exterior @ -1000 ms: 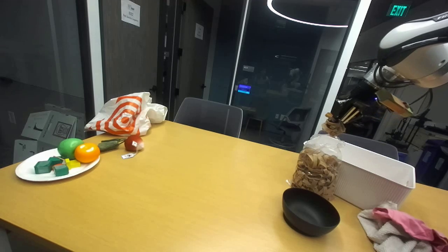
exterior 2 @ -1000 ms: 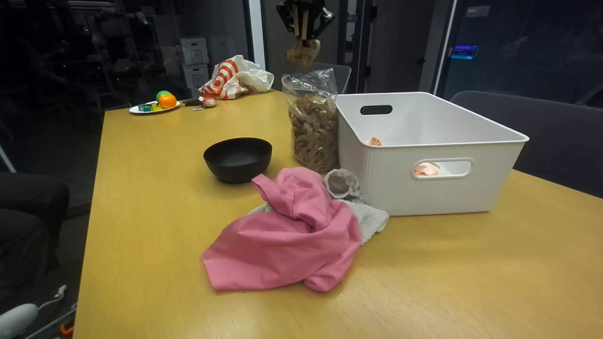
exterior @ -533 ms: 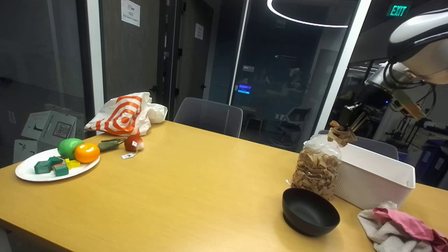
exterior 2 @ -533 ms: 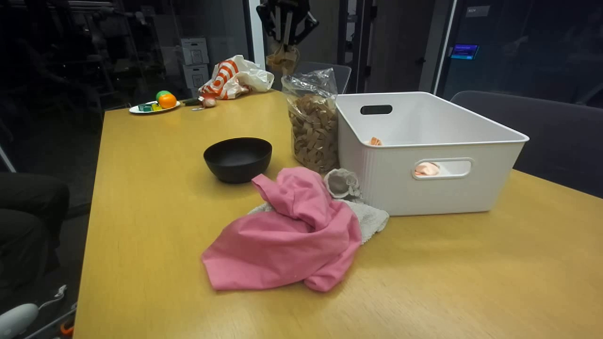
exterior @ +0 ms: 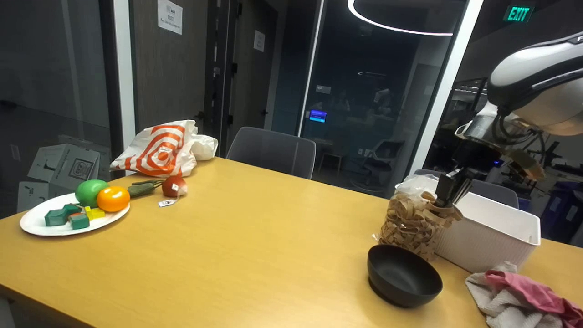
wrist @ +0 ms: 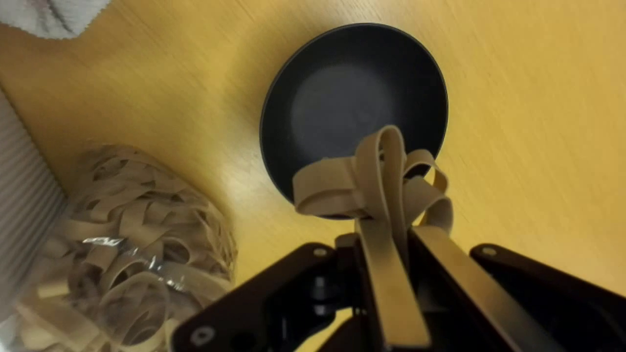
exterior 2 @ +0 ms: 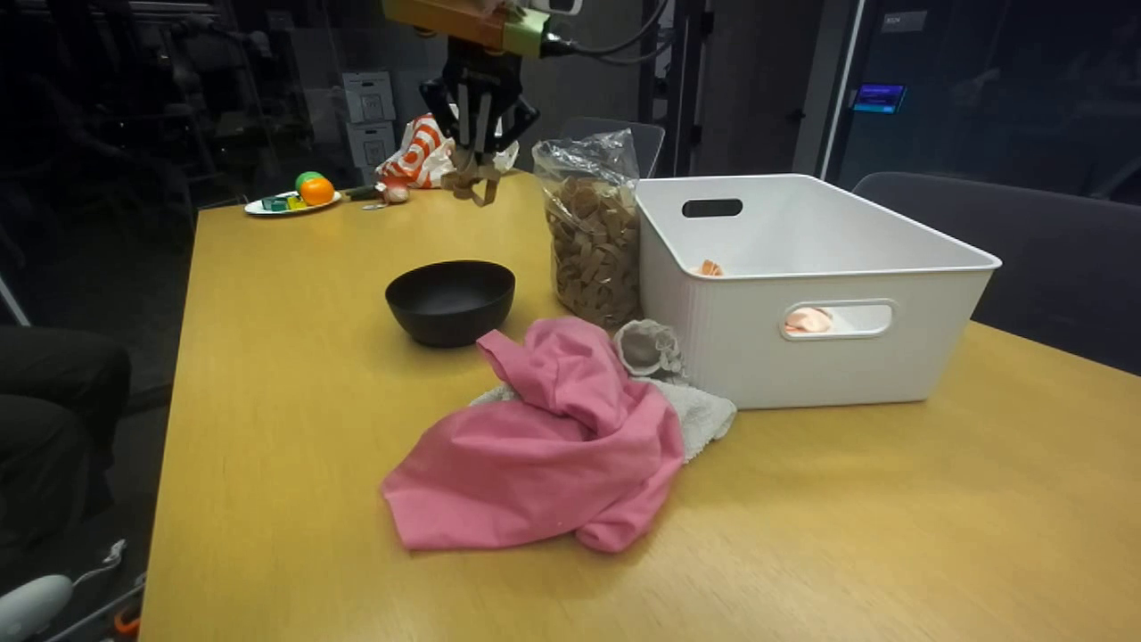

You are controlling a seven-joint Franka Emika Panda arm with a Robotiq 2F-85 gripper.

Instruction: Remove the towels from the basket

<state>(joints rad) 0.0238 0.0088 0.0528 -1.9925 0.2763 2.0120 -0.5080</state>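
My gripper point(wrist: 391, 230) is shut on a bunch of tan looped bands point(wrist: 376, 181), which stick out past its fingertips. In the wrist view the bands overlap the near rim of a black bowl point(wrist: 342, 107). In an exterior view the gripper point(exterior 2: 474, 159) and bands point(exterior 2: 468, 183) hang above and behind the bowl point(exterior 2: 450, 308). A pink towel point(exterior 2: 553, 446) lies crumpled over a grey towel point(exterior 2: 704, 415) on the table, beside the white basket point(exterior 2: 847, 370). A peach thing point(exterior 2: 808, 320) shows inside the basket through its handle slot; I cannot tell what it is.
A clear plastic bag of tan bands point(exterior 2: 595, 250) stands upright between bowl and basket. It also shows in the wrist view point(wrist: 142, 254). A plate point(exterior: 34, 223) with toy food and a red-and-white bag point(exterior: 159, 150) sit at the table's far end. Chairs point(exterior: 273, 150) stand behind.
My gripper has moved down and, in an exterior view, left from above the plastic bag towards the bowl, carrying the bands. The towels, basket and bowl have not moved.
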